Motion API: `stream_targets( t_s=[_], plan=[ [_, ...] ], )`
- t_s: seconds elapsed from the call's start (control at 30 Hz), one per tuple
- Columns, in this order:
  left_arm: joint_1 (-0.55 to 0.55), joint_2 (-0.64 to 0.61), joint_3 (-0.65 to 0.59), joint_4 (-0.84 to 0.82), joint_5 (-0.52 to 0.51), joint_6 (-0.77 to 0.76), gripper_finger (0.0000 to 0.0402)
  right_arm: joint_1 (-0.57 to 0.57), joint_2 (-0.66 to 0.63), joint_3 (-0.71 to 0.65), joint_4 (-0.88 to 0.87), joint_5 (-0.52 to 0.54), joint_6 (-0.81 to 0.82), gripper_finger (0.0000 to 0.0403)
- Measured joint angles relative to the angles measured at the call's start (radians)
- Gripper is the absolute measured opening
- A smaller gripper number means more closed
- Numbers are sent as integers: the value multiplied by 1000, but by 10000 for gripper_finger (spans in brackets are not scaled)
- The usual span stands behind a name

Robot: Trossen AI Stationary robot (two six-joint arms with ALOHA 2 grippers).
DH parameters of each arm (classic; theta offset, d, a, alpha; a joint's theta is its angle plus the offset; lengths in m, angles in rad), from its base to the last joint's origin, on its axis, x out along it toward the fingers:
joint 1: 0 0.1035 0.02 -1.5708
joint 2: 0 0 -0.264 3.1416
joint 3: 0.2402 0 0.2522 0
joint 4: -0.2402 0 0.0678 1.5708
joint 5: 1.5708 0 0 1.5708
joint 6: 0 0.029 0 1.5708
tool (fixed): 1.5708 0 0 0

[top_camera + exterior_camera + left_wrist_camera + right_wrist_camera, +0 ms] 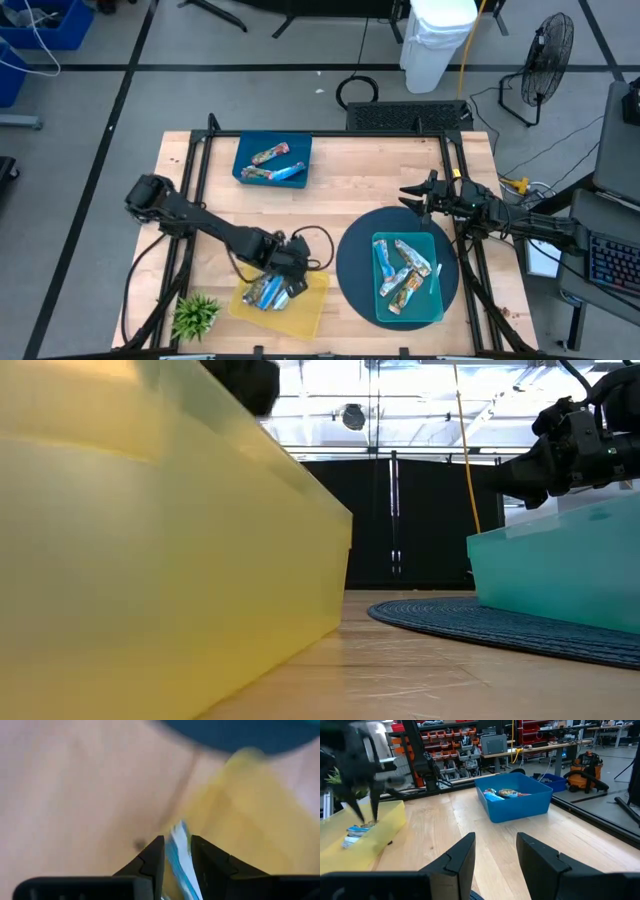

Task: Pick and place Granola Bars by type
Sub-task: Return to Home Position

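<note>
A: Since the blue granola bars [266, 292] lie in the yellow bin [312, 308] right under the left gripper [285, 288], what's left to do?

B: Just send that arm home. The left fingers are parted narrowly, and one blue bar [181, 862] shows in the gap. My read is that it's let go, not pinched, because the right wrist view has the bars lying below the tips.

A: How do we do it clean?

B: Widen the jaws a bit first, then lift straight up so nothing drags out. Clear the bin wall beside the fingers before swinging away.

A: And the right side?

B: The right gripper [420, 193] hangs partly open and empty, well apart from the left one. It's just beside the teal tray [438, 312] holding the multicoloured bars [402, 272]. I'd say it needs no move. Don't cross toward it.
</note>
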Motion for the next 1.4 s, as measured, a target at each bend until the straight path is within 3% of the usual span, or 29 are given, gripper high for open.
stream_targets(
  t_s=[0.13, 0.2, 0.4, 0.6, 1.03, 1.4],
  plan=[
    [-35, -89, -6, 71, -329, 214, 101, 0, 0, 0, 0, 0, 0, 134],
    [-51, -132, -45, 168, -398, 366, 101, 0, 0, 0, 0, 0, 0, 135],
    [41, -276, -317, 635, -130, 663, 101, 0, 2, 0, 1, 0, 0, 135],
    [201, -474, -628, 861, -19, 638, 102, 0, 7, 0, 0, 0, 0, 135],
    [243, -1110, -980, 890, 12, 748, 102, 0, 10, 0, 1, 0, 0, 135],
    [242, -1386, -1159, 884, -15, 747, 102, 0, 11, 0, 0, 0, 0, 134]
  ],
)
